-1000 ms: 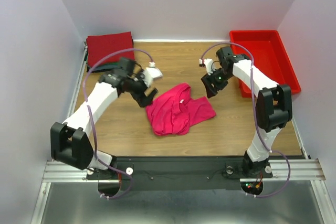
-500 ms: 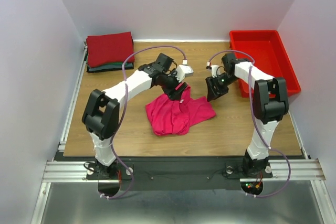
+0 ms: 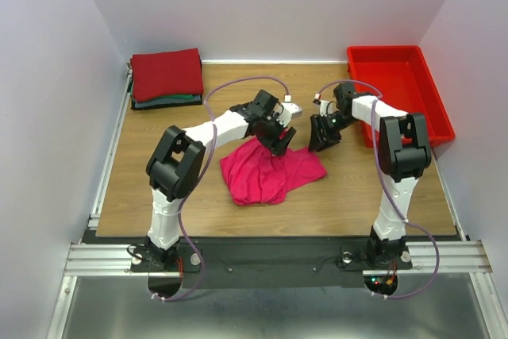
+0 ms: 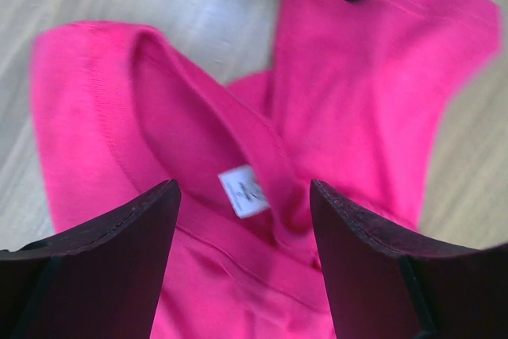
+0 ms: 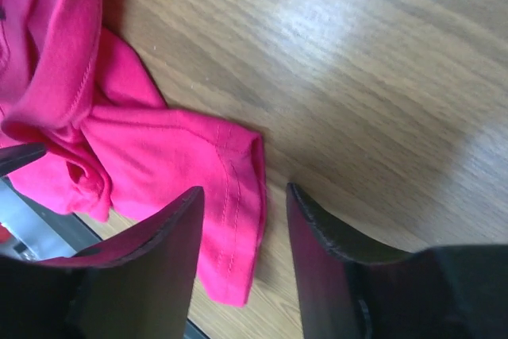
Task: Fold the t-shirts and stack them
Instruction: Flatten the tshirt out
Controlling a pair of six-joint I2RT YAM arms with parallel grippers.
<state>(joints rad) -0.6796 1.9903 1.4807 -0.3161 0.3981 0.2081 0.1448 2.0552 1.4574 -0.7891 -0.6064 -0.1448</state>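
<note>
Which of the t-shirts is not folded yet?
The bright pink t-shirt, lying crumpled in the middle of the table. The dark red t-shirt and those beneath it sit folded in a stack at the far left corner.

I see a brown wooden table (image 3: 357,196) with plain white walls (image 3: 270,5) at the back and on both sides. A red bin (image 3: 381,48) sits at the table's far right corner. A silver metal rail (image 3: 95,258) runs along the near edge. The light is soft and even.

red plastic bin (image 3: 401,89) at the wooden table's (image 3: 333,196) far right corner
</note>
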